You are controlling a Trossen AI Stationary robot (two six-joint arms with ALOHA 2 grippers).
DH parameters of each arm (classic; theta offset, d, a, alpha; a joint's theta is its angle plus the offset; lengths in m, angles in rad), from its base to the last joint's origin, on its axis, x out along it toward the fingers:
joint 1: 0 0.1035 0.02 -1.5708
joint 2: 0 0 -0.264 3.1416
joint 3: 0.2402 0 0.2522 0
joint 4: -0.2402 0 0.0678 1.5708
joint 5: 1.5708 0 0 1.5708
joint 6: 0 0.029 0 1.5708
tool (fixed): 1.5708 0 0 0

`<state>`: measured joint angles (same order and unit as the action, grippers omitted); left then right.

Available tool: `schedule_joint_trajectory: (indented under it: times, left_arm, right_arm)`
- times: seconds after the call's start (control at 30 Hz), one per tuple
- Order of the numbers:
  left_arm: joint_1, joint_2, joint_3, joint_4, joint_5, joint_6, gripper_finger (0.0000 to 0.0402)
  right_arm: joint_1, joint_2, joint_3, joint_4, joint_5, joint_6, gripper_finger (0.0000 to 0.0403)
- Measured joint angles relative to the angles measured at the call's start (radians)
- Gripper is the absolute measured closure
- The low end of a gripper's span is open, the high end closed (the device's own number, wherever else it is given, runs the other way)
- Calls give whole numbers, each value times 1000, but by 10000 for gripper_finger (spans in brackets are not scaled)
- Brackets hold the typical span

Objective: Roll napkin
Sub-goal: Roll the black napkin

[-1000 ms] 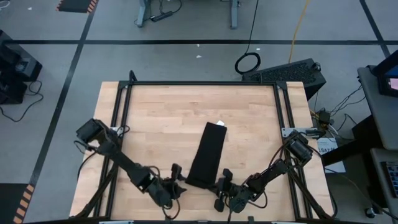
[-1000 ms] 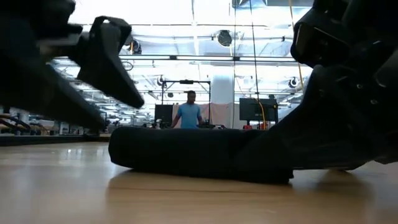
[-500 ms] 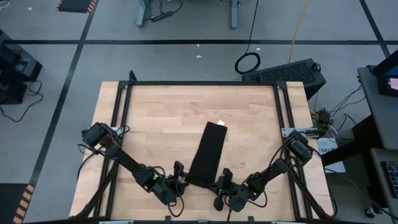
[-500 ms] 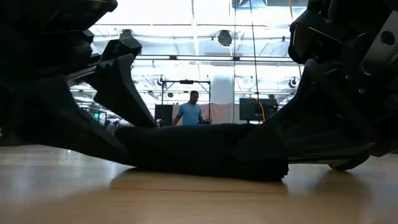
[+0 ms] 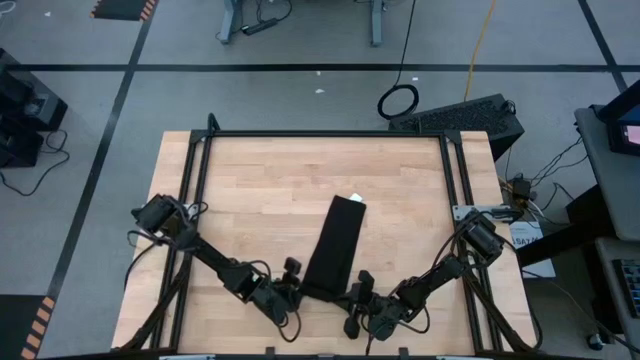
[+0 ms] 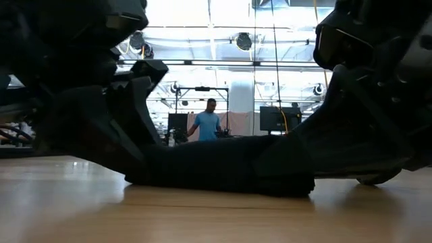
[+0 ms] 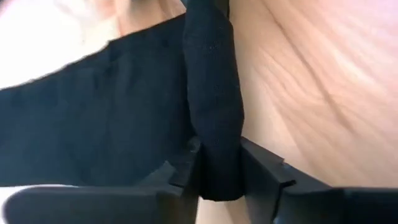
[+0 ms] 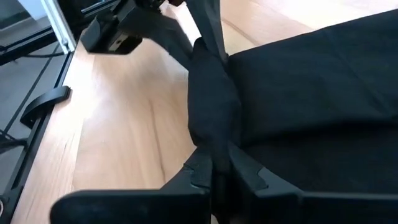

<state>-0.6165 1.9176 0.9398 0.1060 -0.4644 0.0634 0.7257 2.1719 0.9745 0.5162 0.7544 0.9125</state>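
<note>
The black napkin (image 5: pixel 337 240) lies as a long strip on the wooden table, its small white tag (image 5: pixel 353 197) at the far end. Its near end is rolled into a short roll (image 6: pixel 216 165) that rests on the wood. My left gripper (image 5: pixel 292 288) is shut on the roll's left end, and my right gripper (image 5: pixel 357 292) is shut on its right end. The flat part of the cloth (image 8: pixel 323 81) stretches away behind the roll. My left gripper pinches the roll's left end (image 7: pixel 217 149) between its two fingers (image 7: pixel 261 171), which slant down from the table's left and point along the roll. The roll lies on the table. My right gripper pinches the roll's right end (image 8: pixel 211 134) between its two fingers (image 8: pixel 245 174), slanting down from the table's right and pointing along the roll. The roll lies on the wood, with the flat cloth beside it.
A black frame rail (image 5: pixel 320 133) runs round the tabletop. Wood (image 5: pixel 250 190) stretches to the left and right of the napkin. A person (image 6: pixel 206 125) stands far off in the room beyond the table.
My left gripper has come down and toward the table's right, onto the roll's left end, and has shut on it. The roll and my right gripper have kept their place.
</note>
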Motion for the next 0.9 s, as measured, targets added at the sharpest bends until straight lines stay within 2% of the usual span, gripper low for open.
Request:
schedule_joint_trajectory:
  times: [0.1, 0.23, 0.43, 0.57, 0.73, 0.9]
  left_arm:
    - [20, 0, 0, 4, 62, -36, 341]
    - [50, -2, 1, 11, 137, -97, 380]
    - [113, -4, 3, 17, 297, -226, 379]
    - [158, -4, 3, 20, 430, -276, 372]
    - [225, -4, 3, 19, 621, -323, 370]
    - [293, -3, 2, 11, 789, -411, 369]
  right_arm:
    - [8, -7, 0, 8, -5, -48, 381]
    - [21, -26, -3, 7, -27, -150, 324]
    - [31, -59, -3, -63, -27, -288, 212]
    - [49, -93, -3, -115, 17, -411, 164]
    - [74, -128, -3, -173, 104, -550, 148]
    - [98, -145, -2, -188, 129, -610, 163]
